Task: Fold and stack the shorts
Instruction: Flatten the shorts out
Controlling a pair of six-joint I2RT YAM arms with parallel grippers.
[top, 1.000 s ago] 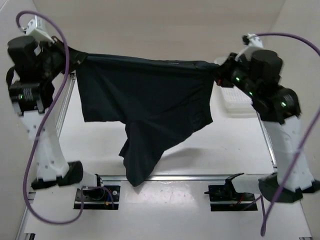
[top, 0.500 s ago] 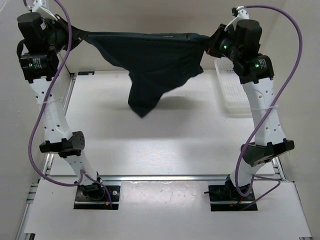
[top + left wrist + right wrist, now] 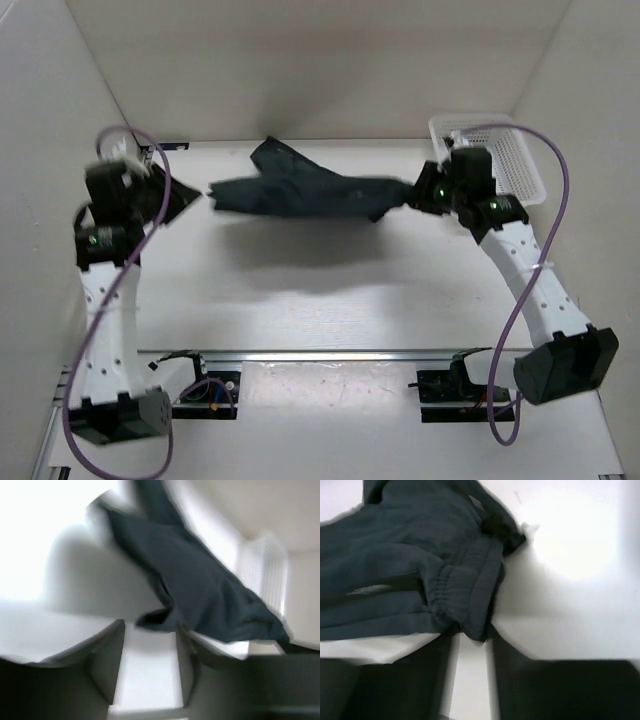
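Observation:
The dark navy shorts (image 3: 300, 188) stretch in a bunched band between my two grippers, and their shadow falls on the white table (image 3: 330, 300) nearer the camera. My left gripper (image 3: 198, 198) is open just off their left end. In the left wrist view the fabric (image 3: 200, 590) lies beyond the fingertips, and bare table shows in the left gripper (image 3: 149, 636). My right gripper (image 3: 410, 194) is open at their right end. The elastic waistband corner (image 3: 470, 605) reaches the mouth of the right gripper (image 3: 472, 641), whose jaws stand apart.
A white mesh basket (image 3: 505, 150) stands at the back right, just behind the right arm, and also shows in the left wrist view (image 3: 265, 565). White walls close in the left, back and right. A metal rail (image 3: 330, 355) runs along the near edge.
Both arms have swung down from high up but are still well above the table. Both grippers have opened and let go of the shorts, which have gone from a hanging spread to a bunched band.

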